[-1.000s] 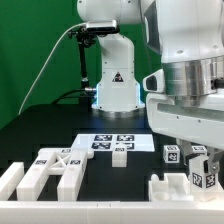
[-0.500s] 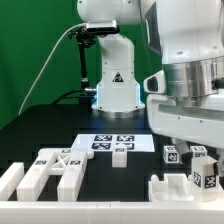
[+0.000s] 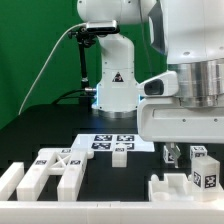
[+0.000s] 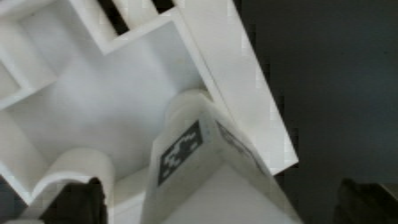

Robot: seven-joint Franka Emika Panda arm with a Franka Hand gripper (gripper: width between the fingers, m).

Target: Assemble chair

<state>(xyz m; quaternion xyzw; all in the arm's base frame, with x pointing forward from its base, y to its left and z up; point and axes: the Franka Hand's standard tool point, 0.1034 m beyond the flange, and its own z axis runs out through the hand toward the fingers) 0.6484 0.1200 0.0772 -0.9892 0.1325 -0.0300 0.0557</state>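
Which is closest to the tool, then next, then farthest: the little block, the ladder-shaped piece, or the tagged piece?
From the tool, in the exterior view:
1. the tagged piece, close under it, on the exterior view's right.
2. the little block, in the middle.
3. the ladder-shaped piece, on the exterior view's left.

The marker board (image 3: 112, 141) lies flat on the table (image 3: 40, 130), below the pincer (image 4: 217, 198) and off to the exterior view's left of it; its square tags face up; the table is black and spreads under the pincer and well away to the exterior view's left; in the wrist view it shows as a dark field beside the pincer; a green backdrop (image 3: 35, 50) stands behind the table, far to the left of the pincer; a low white rail (image 3: 165, 188) sits below the pincer, nearer the camera.
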